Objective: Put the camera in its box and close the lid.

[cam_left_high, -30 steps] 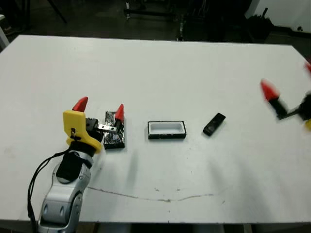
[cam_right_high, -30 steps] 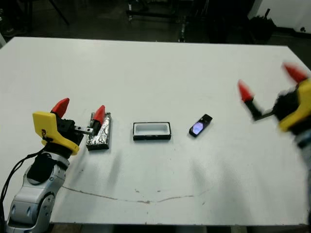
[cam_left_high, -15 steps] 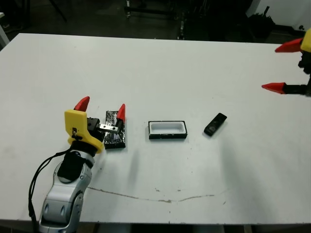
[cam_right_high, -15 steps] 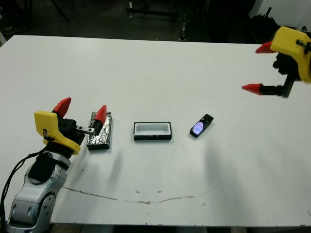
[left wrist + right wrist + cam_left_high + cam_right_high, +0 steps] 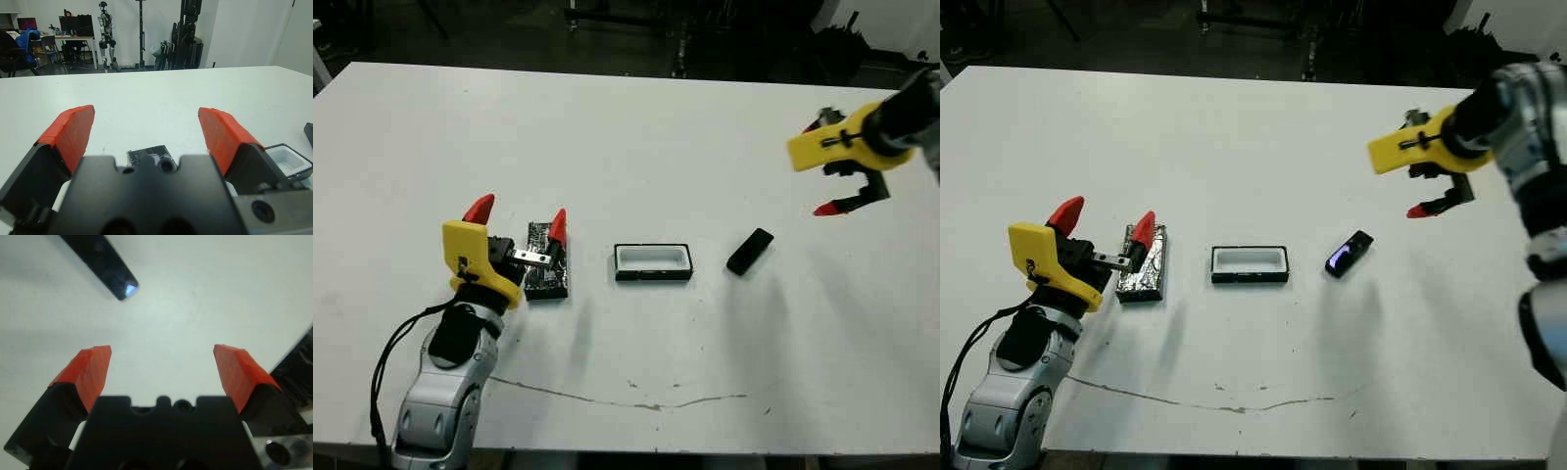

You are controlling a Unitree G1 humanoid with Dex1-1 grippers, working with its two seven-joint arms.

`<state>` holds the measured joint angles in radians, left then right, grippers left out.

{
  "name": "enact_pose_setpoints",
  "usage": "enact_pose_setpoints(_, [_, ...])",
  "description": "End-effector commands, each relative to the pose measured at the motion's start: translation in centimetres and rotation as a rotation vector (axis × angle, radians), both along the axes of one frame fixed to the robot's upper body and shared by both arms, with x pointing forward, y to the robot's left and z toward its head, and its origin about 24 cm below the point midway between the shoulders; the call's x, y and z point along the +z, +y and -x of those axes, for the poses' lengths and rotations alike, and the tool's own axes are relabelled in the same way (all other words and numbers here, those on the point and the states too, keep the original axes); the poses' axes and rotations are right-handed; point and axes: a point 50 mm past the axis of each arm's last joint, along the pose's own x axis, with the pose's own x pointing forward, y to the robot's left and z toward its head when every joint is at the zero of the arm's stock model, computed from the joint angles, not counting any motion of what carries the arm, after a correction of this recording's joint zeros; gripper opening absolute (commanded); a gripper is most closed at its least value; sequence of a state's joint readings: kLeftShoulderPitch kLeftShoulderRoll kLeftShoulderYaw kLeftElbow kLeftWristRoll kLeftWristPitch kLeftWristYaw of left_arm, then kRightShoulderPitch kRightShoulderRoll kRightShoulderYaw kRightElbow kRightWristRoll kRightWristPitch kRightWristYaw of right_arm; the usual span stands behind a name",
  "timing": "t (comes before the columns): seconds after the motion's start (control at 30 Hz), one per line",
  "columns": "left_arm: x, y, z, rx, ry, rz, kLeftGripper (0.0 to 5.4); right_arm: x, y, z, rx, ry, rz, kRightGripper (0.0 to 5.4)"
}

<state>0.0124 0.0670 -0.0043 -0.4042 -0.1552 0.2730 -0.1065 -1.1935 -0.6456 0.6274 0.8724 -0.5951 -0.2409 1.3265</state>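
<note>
The camera (image 5: 749, 251), a slim black bar, lies at a slant on the white table, right of the box (image 5: 653, 276), an open black tray with a white lining. The speckled black lid (image 5: 546, 284) lies flat to the left of the box. My left gripper (image 5: 517, 217) stands open well above the table at the lid's near-left side, holding nothing; its wrist view shows the lid (image 5: 149, 155) between the fingers. My right gripper (image 5: 822, 168) hangs open above the table, up and to the right of the camera (image 5: 100, 262), which shows just past its fingertips.
A thin dark crack line (image 5: 636, 401) runs across the table near the front edge. Dark floor with stands lies beyond the far edge (image 5: 626, 73). The box (image 5: 288, 161) shows beside my left gripper's finger.
My right gripper has swung in from the far right edge toward the camera and now points down at the table. The left arm, lid, box and camera have not moved.
</note>
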Motion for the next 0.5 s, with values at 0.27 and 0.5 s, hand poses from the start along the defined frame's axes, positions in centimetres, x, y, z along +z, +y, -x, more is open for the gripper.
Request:
enact_pose_setpoints(0.27, [-0.3,0.1,0.1,0.012,0.018,-0.004,5.39,-2.6,3.1,-0.5,0.185,0.02,0.073,5.4])
enact_pose_setpoints(0.5, [-0.4,-0.1,0.1,0.013,0.017,-0.009,5.39,-3.8,4.0,-0.7,0.196,0.049,0.073,5.4])
